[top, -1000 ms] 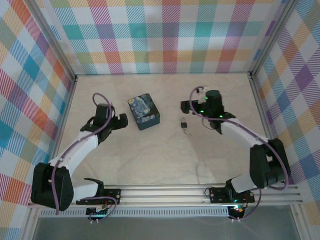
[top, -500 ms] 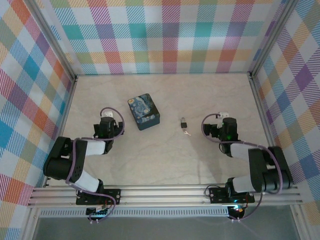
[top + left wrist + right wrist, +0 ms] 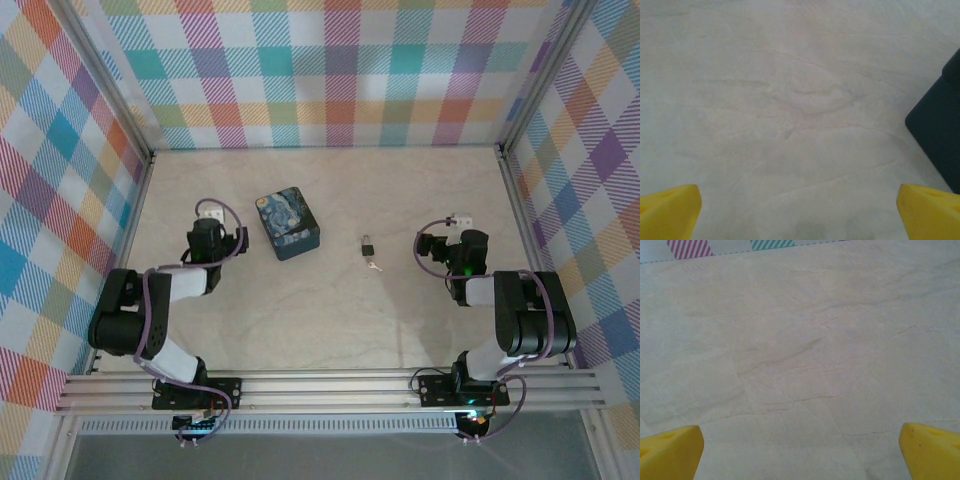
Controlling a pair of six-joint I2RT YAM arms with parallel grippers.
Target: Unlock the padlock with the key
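Left wrist jaws: left gripper [image 3: 800, 214] spread wide; yellow fingertips [image 3: 667, 212] sit at the two lower corners, bare table [image 3: 790, 100] between them.
Right wrist jaws: right gripper [image 3: 800, 454] spread wide; yellow fingertips [image 3: 927, 452] sit at the lower corners, gripping nothing.
Landmark: painted box [image 3: 287, 225], dark blue with a swirl print; its dark side shows at the right edge of the left wrist view [image 3: 940, 130].
Left gripper place: top external view, left gripper [image 3: 210, 214] just left of the box, apart from it.
Right gripper place: right gripper [image 3: 452, 232] well right of the box, beyond the padlock.
Padlock place: padlock [image 3: 367, 244] lies on the table right of the box, apart from both grippers.
Key place: key [image 3: 374, 265] lies just nearer than the padlock; whether they touch cannot be told.
Change: one second ago both arms reached out, with the right gripper close to the padlock; both are now folded back with the elbows low. Padlock, key and box have not shifted.
Container: the box is shut; contents hidden.
Count: one padlock, one key, one box, two arms.
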